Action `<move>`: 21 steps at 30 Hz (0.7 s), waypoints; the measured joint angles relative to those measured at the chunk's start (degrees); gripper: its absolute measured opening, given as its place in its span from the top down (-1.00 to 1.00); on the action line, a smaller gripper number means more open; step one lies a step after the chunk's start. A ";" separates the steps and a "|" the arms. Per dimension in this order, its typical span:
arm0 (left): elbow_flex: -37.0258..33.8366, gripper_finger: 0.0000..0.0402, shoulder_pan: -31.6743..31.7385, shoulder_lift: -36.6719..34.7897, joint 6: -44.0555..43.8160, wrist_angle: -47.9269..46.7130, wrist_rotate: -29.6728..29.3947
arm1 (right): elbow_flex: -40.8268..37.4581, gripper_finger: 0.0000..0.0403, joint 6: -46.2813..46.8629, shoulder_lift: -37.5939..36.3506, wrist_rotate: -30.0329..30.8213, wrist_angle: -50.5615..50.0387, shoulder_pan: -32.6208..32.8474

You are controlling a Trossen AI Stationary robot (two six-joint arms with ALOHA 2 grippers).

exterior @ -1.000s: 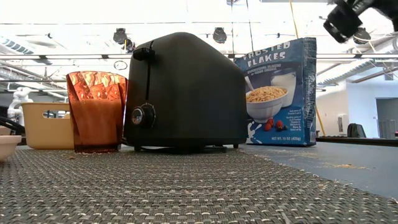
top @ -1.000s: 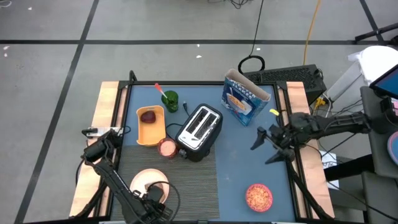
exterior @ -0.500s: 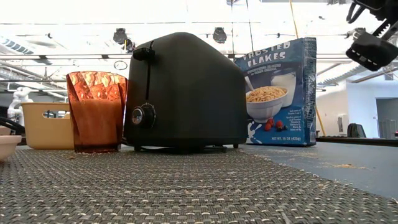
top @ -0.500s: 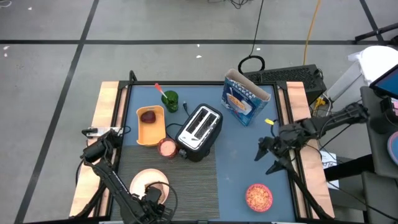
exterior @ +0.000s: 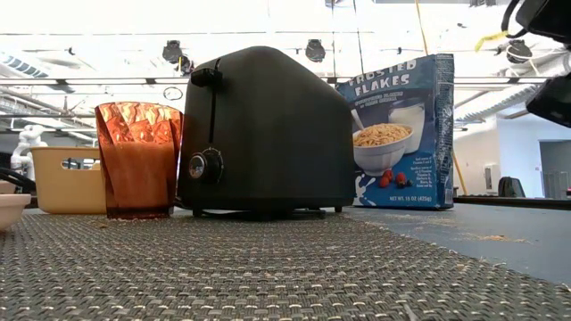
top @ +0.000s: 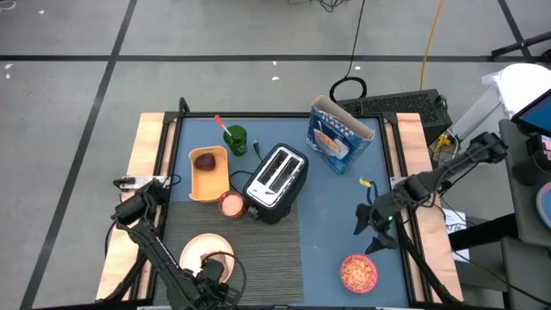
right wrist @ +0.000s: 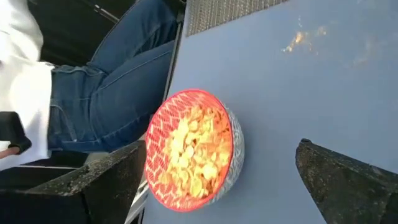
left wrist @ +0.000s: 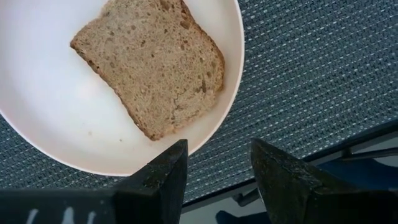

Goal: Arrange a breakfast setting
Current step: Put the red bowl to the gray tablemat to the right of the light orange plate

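Toast (left wrist: 152, 65), one brown slice, lay flat on the round cream plate (top: 203, 251), and the plate stood at the near left corner of the desk (top: 327, 207), on the dark woven mat (top: 271, 258). The left gripper (left wrist: 214, 171) hung just over the near rim of this plate; its fingers (left wrist: 163, 177) were partly apart and held nothing. The pink bowl of cereal (top: 358, 272) sat at the near right part of the desk, on the blue surface, well apart from the plate. The right gripper (top: 368, 231) hovered above the desk just behind this bowl, with its fingers spread wide and nothing between them. The red-handled spoon (top: 223, 127) stood in a green cup (top: 236, 139) at the far left, beside the orange square container (top: 208, 174), which had a dark red thing inside. Just beside the container stood a small reddish glass (top: 231, 204), touching or almost touching the black toaster (top: 276, 182) in the middle. The blue cereal box (top: 337, 136) stood behind the toaster, toward the right. A person in blue jeans (right wrist: 118, 93) was near the desk edge by the bowl.
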 joint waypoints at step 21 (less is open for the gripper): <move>-0.02 0.09 0.00 0.00 0.04 7.76 -0.19 | 0.00 -0.99 -0.20 13.70 17.02 8.35 12.26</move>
